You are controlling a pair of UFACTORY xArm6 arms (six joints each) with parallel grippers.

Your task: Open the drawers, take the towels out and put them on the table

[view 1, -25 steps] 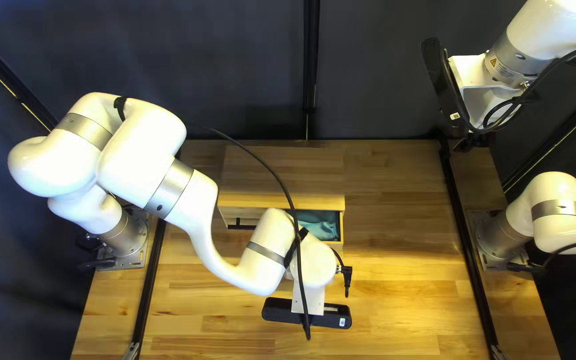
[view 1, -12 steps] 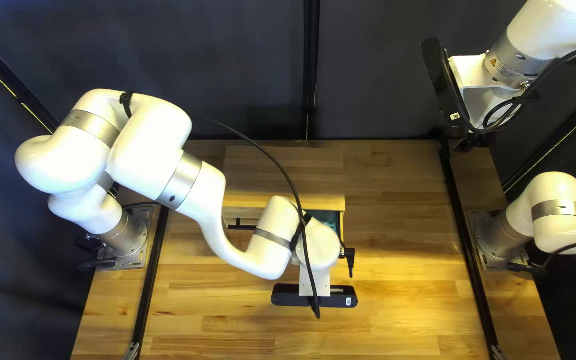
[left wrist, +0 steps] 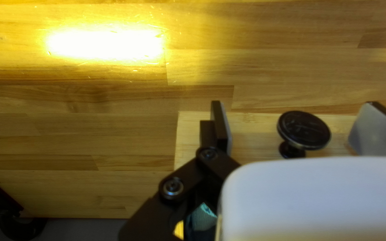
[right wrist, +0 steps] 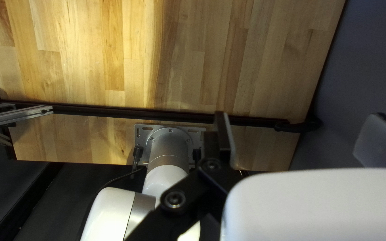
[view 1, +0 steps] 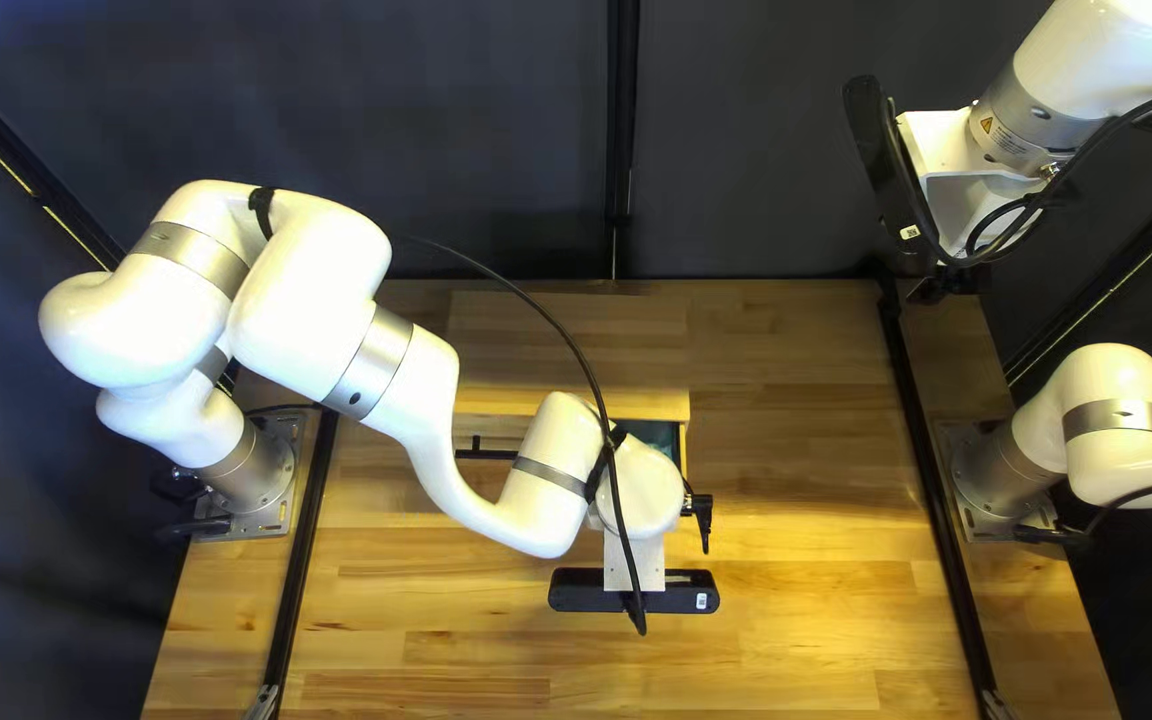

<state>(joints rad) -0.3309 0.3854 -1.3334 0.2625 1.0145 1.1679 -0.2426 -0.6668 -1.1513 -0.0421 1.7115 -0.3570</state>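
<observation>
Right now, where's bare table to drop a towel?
Free: the table between the drawer unit and the black rail by the right arm; also along its near edge. Crowded: in front of the open drawer, under the left arm.

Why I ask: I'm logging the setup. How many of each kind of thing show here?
Robot arms: 2, the left arm and the right arm
Wooden drawer unit: 1
Black knob: 1
Teal towel: 1
Total: 5
</observation>
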